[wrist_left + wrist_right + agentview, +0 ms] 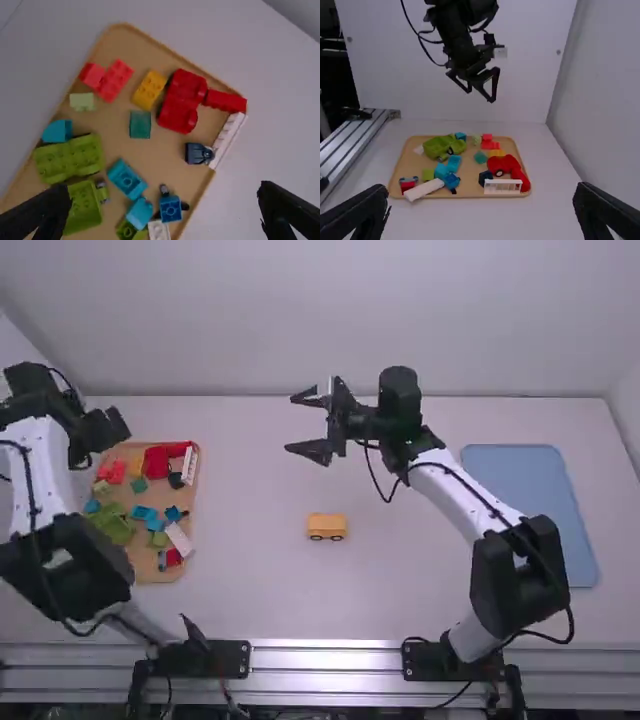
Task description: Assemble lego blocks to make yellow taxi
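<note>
We find the left pincer open above the tray, the right pincer open to its right. We note a yellow brick inside the tray and a yellow wheeled piece on the bench, right of the tray.

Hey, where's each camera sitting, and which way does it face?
High view: above and behind, facing forward and down; shows left arm, right arm and table.
Left wrist view: on that wrist, facing down at blocks; shows open left gripper.
Right wrist view: on that wrist, facing across the table; shows open right gripper and left arm.
Both wrist views share the tray.
</note>
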Controlling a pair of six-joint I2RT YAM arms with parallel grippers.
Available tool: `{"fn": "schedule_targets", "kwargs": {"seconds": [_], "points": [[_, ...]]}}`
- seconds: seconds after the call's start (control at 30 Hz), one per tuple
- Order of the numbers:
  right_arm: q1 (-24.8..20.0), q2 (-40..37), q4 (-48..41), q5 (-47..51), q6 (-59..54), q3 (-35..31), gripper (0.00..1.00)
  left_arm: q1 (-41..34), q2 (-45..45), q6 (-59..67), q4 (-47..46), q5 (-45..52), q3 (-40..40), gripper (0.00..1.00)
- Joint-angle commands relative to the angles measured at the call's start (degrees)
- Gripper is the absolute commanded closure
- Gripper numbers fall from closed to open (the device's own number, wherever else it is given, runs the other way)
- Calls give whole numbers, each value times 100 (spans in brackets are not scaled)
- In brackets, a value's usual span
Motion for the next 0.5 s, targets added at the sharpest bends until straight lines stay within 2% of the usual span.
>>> {"fn": "schedule_targets", "kwargs": {"seconds": [0.0,0.17,0.33,0.47], "points": [[26,50,120,289,492,188,1,-24,122,262,-39,-280,149,1],[-13,50,120,531,509,186,1,4,136,988,-221,-177,140,1],[-15,50,7,518,365,186,1,-39,136,986,87,348,146,1],[-79,50,2,514,341,186,1,-205,256,988,293,192,146,1]]}}
